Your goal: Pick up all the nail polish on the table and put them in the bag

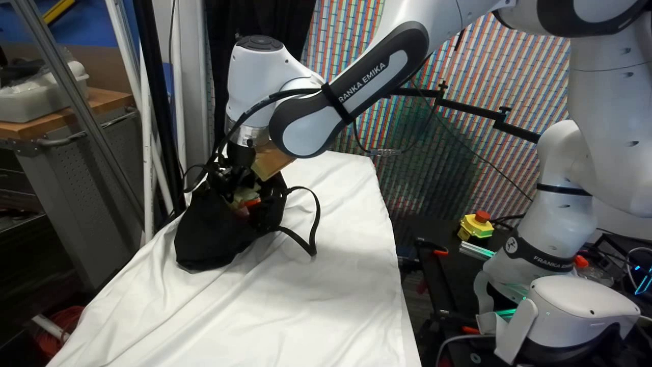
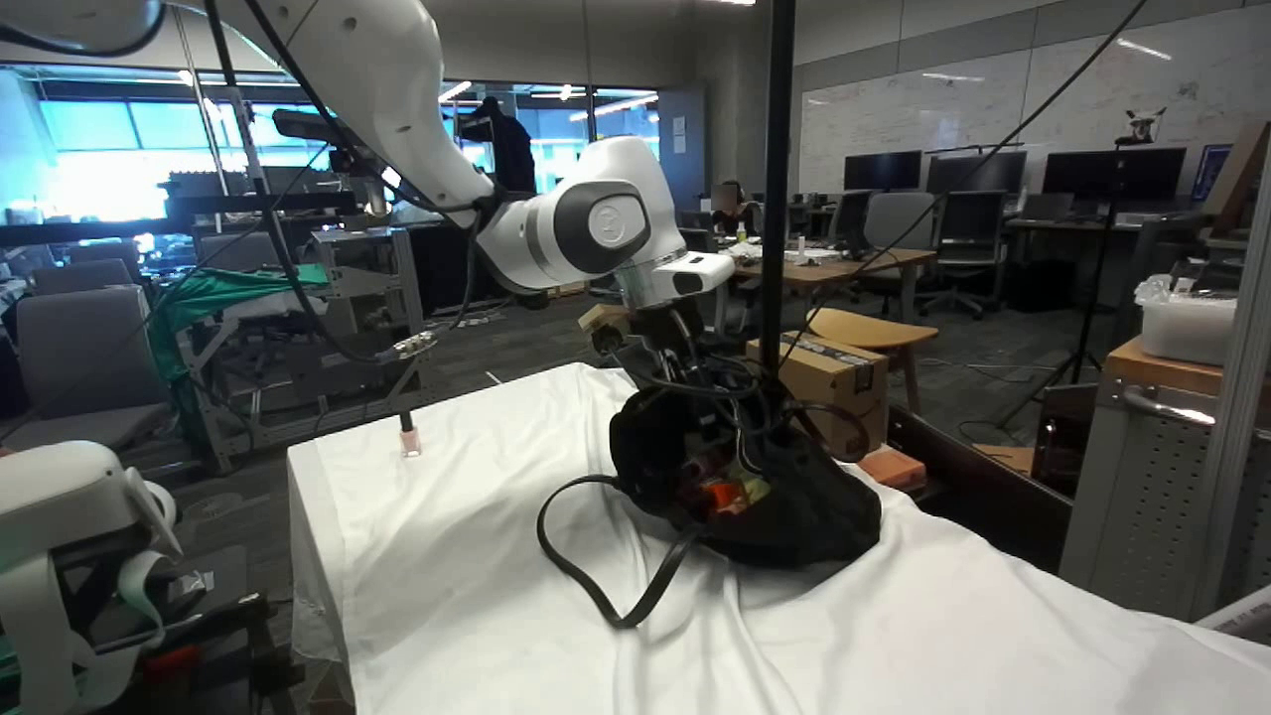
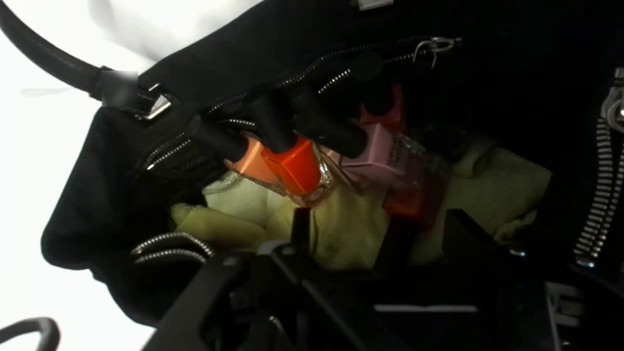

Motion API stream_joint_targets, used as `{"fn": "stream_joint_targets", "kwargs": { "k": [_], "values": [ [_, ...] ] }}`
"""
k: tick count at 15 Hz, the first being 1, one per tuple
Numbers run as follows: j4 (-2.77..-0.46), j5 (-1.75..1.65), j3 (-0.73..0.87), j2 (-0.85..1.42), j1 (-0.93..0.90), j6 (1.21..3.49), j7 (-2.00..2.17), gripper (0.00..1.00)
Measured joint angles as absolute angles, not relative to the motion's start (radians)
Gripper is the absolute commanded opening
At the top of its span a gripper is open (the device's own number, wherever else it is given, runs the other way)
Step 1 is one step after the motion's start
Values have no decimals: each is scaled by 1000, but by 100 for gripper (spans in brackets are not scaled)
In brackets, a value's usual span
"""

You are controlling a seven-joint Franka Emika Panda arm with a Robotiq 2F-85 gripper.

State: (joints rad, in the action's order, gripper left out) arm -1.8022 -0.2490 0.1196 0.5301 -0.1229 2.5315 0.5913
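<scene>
Wrist view: fingers (image 3: 301, 228) of gripper (image 3: 380, 226) stand apart, red nail polish (image 3: 407, 201) between them in bag (image 3: 112, 165), seemingly free. If I lift crooked, they may hook soft bag wall, spilling other bottles (image 3: 295, 168). Pale bottle (image 2: 411, 443) stands near edge of table (image 2: 467, 506); hasty grasp could topple it.

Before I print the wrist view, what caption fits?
Orange, pink and red nail polish bottles inside a black bag, an open gripper close by.

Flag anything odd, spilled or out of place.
One nail polish bottle stands near the edge of the table, outside the bag; odd, since all should go in. No spill or damage visible.
</scene>
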Motion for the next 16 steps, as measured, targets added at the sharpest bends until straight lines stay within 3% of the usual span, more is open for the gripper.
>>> {"fn": "stream_joint_targets", "kwargs": {
  "k": [8,16],
  "values": [
    [-1825,-249,124,514,-125,2498,550,100],
    [-2075,-248,101,334,-138,2497,492,100]
  ]
}}
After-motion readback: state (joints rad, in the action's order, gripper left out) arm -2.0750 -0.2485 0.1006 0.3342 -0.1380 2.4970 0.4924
